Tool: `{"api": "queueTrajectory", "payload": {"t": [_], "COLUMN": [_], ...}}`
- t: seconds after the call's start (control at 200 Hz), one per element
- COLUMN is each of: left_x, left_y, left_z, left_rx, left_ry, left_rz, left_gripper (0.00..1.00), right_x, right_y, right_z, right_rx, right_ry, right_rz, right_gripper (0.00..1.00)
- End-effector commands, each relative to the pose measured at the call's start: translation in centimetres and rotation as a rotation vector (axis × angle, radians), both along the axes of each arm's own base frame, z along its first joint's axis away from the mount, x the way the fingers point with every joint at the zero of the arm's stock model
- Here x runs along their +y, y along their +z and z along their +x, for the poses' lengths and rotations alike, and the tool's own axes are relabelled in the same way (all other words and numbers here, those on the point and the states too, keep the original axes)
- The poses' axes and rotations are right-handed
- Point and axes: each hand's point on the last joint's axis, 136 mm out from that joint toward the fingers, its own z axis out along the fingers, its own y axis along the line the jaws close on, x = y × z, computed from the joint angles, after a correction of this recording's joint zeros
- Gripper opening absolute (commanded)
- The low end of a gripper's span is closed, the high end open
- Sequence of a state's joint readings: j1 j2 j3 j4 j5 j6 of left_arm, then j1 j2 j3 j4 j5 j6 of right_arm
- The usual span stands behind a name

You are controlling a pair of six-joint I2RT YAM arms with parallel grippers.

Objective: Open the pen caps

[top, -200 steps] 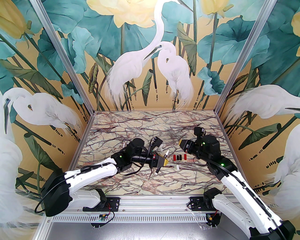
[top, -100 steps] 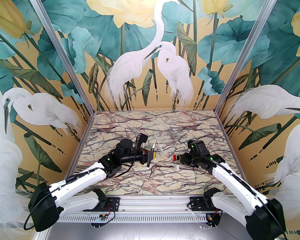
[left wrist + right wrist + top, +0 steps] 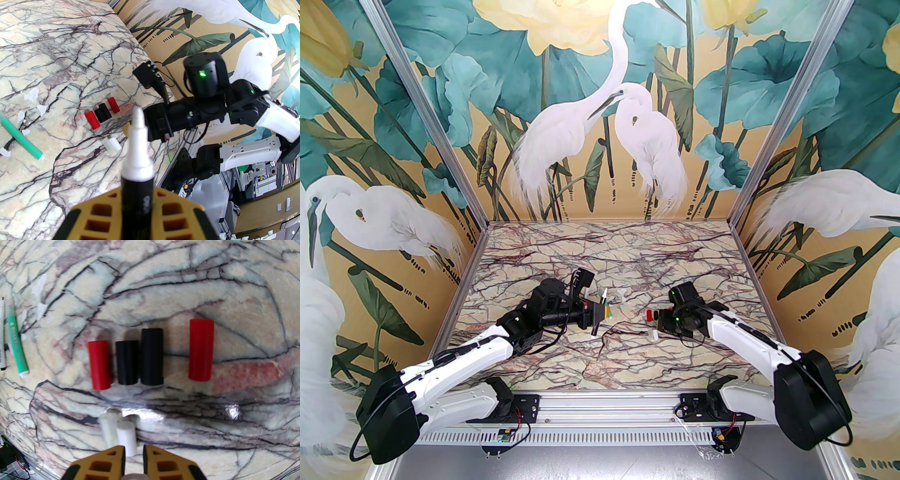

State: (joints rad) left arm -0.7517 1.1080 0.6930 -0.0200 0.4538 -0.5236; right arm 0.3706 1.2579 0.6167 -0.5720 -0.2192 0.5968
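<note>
- A green pen [image 3: 21,138] lies on the tabletop [image 3: 46,58], well left of the row of pen caps [image 3: 151,356].
- The left hand [image 3: 137,206] pinches an uncapped black pen [image 3: 137,185], also left of the row.
- The row reads red, black, black, red.
- Two white caps [image 3: 126,436] lie just on the near side of the row.
- The right hand [image 3: 133,460], slightly open, hangs on that same near side.

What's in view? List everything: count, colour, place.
Red caps: two, red, ends of the cap row.
Black caps: two, black, between them.
White caps: two, whitish, before the right end effector.
Green pen: one, green, left of the caps.
White pen: one, white, beside the green pen.
Black pen: one, black, white tip, held uncapped.
Scraps: several, white, near the green pen.
Table: one, veined marble.
Left end effector: yellow, shut on black pen.
Right end effector: yellow, slightly open.
</note>
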Motion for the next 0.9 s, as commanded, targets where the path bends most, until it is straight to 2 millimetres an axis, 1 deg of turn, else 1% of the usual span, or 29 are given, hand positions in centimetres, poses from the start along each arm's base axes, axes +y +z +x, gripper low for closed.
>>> {"api": "queueTrajectory", "payload": {"t": [0.0, 0.275, 0.675, 0.895], "left_x": [-0.6, -1.3, -1.7, -1.9], "left_y": [1.0, -0.4, -0.9, -1.1], "left_z": [-0.2, 0.1, 0.2, 0.2], "left_rx": [0.001, 0.042, 0.057, 0.066], "left_ry": [-0.042, -0.057, -0.068, -0.075], "left_rz": [-0.018, -0.017, -0.009, -0.006], "left_gripper": [0.04, 0.04, 0.05, 0.05], "right_x": [-0.4, -0.7, -0.3, -0.6], "right_y": [-0.6, -1.5, -2.5, -2.9], "right_z": [0.4, 0.3, 0.4, 0.2], "right_rx": [-0.013, 0.014, 0.037, 0.060], "right_ry": [0.008, 0.014, 0.029, 0.031], "right_rz": [-0.029, -0.057, -0.046, -0.070], "right_gripper": [0.16, 0.16, 0.18, 0.21]}}
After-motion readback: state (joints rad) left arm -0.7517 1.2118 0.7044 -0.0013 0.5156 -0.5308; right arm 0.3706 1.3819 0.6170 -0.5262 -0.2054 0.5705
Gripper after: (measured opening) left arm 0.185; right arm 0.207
